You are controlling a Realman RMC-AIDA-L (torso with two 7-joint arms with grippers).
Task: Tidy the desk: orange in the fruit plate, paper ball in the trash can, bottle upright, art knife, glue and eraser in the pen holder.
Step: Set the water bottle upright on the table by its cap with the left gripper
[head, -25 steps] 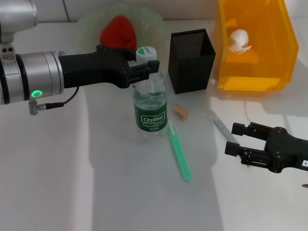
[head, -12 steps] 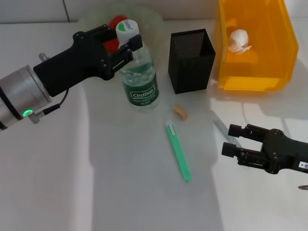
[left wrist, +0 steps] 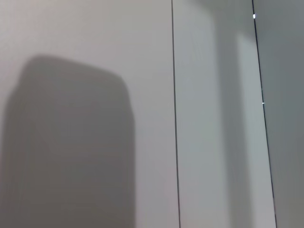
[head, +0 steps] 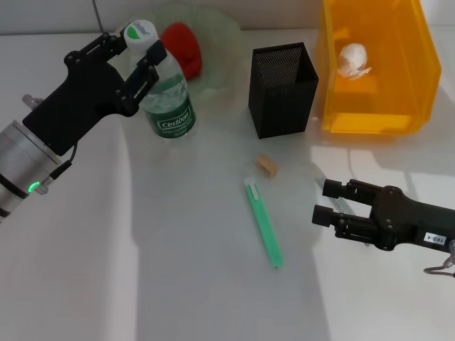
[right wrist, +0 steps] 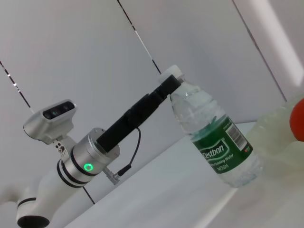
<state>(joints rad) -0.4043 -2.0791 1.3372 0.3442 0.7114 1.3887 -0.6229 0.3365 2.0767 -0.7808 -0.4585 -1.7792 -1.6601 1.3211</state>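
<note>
Clear plastic bottle (head: 166,99), clenched at the neck by the left gripper (head: 132,65), hangs tilted: straighten it, lower gently, then release.

A plain white tabletop (head: 178,284) fills the head view, with broad soft shadows lying across it. Behind it stands a pale panelled wall (left wrist: 95,47), crossed by thin dark seams (left wrist: 175,118) that run straight between the panels. In the left wrist view a large, round-cornered grey shadow (left wrist: 71,152) lies on one panel, beside a seam.
</note>
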